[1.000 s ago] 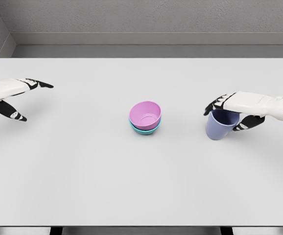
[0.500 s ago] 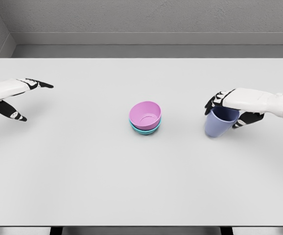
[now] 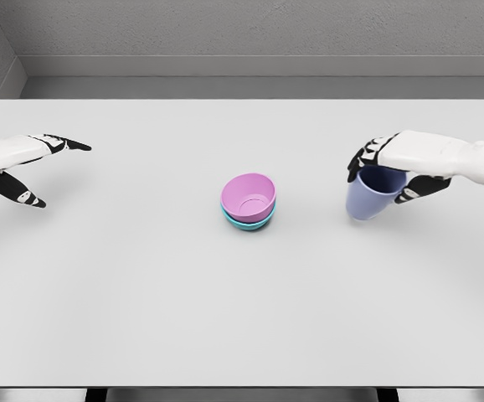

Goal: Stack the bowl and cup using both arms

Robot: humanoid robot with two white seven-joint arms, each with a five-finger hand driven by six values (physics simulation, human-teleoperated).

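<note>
Two bowls, a pink bowl [image 3: 249,196] nested in a teal bowl [image 3: 247,222], sit well left of the right hand [image 3: 393,164], whose fingers wrap one tilted blue cup [image 3: 368,197]. The left hand [image 3: 20,163], fingers spread, holds nothing over the table [image 3: 225,310].

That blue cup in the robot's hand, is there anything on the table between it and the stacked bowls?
Nothing visible. The right hand holds the blue cup, tilted, and only bare white table lies between it and the pink bowl nested in the teal bowl. The left hand sits far off to the left.
</note>
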